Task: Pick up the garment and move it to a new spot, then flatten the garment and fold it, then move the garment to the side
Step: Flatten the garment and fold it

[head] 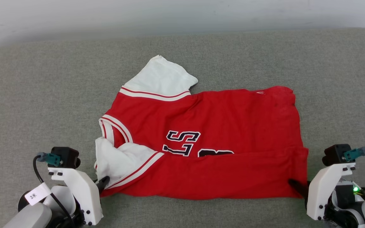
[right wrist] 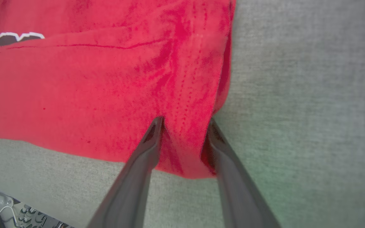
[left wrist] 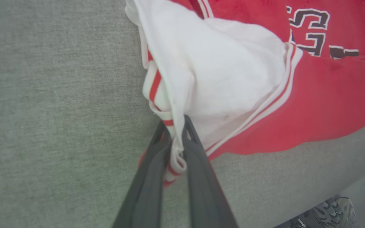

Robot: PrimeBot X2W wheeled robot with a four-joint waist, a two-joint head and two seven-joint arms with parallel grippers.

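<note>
**Desk:** Where's the shirt?

**Operator:** The shirt point(head: 220, 126) lies across the middle of the head view on the grey worktop point(head: 43, 95), collar end to the left and hem to the right. Its near strip is turned up over the bottom of the lettering. I'd say I'm in the folding step, with the move to the side not yet started.

**Desk:** End effectors?

**Operator:** The left end effector point(left wrist: 177, 129) is pinched tight on the striped trim of the white sleeve point(head: 119, 161) at the shirt's lower left corner. The right end effector point(right wrist: 184, 126) straddles the hem corner at lower right. Its jaws stand apart with a ridge of red cloth between them, and I can't tell if they bite.

**Desk:** Next?

**Operator:** I'd confirm the right grip. Then I'd lift both corners level and draw them back a little toward the bottom of the frame, so the fold lands square.

**Desk:** Room?

**Operator:** There's plenty of bare cloth above the shirt and on both sides. The far sleeve point(head: 160, 76) sticks up and may need tucking in. The worktop's near edge sits close behind both wrists, so I'll pull backward only a little.
</note>
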